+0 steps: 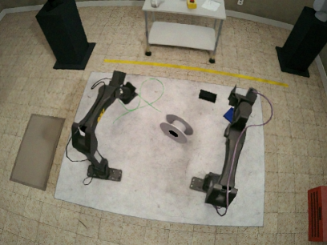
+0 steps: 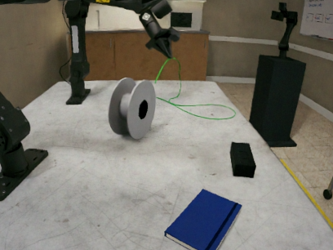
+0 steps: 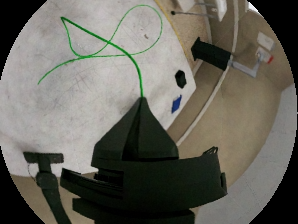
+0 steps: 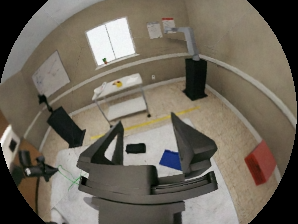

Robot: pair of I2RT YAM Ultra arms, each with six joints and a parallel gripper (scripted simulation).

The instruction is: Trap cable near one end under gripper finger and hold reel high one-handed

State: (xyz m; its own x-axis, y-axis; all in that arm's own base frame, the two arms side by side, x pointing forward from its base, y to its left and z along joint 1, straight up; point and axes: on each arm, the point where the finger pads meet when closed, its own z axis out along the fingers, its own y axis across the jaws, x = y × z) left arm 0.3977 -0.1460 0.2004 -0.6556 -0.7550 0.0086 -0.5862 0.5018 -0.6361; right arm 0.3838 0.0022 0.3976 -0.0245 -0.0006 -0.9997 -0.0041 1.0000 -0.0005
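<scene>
The grey reel (image 1: 176, 129) (image 2: 132, 108) stands on its rims in the middle of the white table (image 1: 140, 180); it does not show in the left wrist view (image 3: 180, 78). The thin green cable (image 1: 162, 86) (image 2: 179, 78) (image 3: 100, 52) lies in loops on the table beyond the reel, apart from it. One end rises to my left gripper (image 1: 130, 92) (image 2: 168, 54) (image 3: 141, 103), which is shut on the cable and holds that end high above the table. My right gripper (image 1: 233, 95) (image 4: 145, 120) is open and empty, raised high, far from the reel.
A blue book (image 1: 228, 114) (image 2: 204, 220) (image 4: 169, 159) and a black block (image 1: 207, 95) (image 2: 242, 159) lie on the table near the right arm. Black pedestals, a white cart and a red crate (image 1: 318, 214) stand on the floor around the table.
</scene>
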